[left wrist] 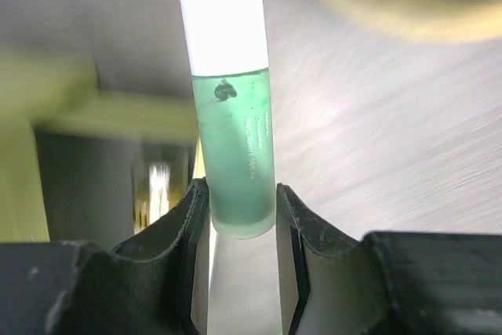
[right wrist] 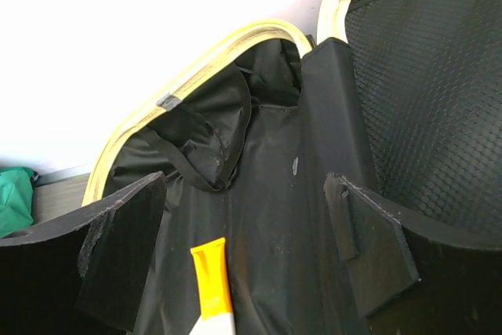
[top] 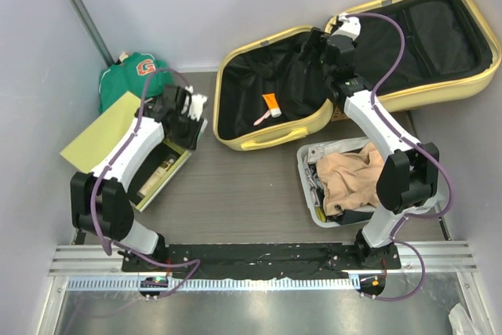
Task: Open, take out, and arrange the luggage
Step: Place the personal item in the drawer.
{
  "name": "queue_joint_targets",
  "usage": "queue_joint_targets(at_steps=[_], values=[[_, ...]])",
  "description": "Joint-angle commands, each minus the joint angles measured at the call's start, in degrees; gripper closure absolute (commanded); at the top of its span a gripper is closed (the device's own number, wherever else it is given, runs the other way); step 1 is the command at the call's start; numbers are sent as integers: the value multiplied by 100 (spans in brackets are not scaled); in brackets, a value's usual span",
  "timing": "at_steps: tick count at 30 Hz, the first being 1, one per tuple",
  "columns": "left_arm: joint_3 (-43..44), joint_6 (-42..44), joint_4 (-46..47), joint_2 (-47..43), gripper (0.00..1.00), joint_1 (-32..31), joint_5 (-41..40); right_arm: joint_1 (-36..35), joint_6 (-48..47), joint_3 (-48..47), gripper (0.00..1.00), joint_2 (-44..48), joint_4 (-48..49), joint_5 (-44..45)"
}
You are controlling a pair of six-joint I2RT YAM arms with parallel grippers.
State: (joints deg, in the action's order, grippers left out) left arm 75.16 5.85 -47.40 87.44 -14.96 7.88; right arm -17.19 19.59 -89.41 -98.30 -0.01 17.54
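Take-out step in hand: large pale yellow hard-shell suitcase [top: 271, 138] is laid open at the back of the surface, white-capped orange tube [right wrist: 212, 272] seen on its black lining. Left hand [left wrist: 241, 203] is clamped on a white-capped green tube [left wrist: 234, 154] at the rim of the yellow-green box [top: 102, 135]; lowering and release are called for. Right hand [right wrist: 245, 194] is held apart above the lining. Beige cloth [top: 349, 178] is piled in the grey bin [top: 304, 164]

Top: above, looking down on bench [top: 251, 182].
Left wrist: very near green tube [left wrist: 235, 162].
Right wrist: inside luggage [right wrist: 267, 194], shared with top.
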Motion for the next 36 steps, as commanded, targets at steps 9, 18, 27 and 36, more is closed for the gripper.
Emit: queue_joint_targets(at_steps=[9,18,27,36], values=[[-1477,1155,-543,-719,100,1329,-1825,32,-61,239,8,144,766,136],[-2171,1709,-385,-1334,100,1470,-2202,40,-52,319,7,250,783,127],[-1926,1315,-314,-1396,29,1470,-2555,40,27,310,7,250,766,-23],[-381,-346,-192,-993,22,831,-1035,14,-278,337,11,391,678,-135]])
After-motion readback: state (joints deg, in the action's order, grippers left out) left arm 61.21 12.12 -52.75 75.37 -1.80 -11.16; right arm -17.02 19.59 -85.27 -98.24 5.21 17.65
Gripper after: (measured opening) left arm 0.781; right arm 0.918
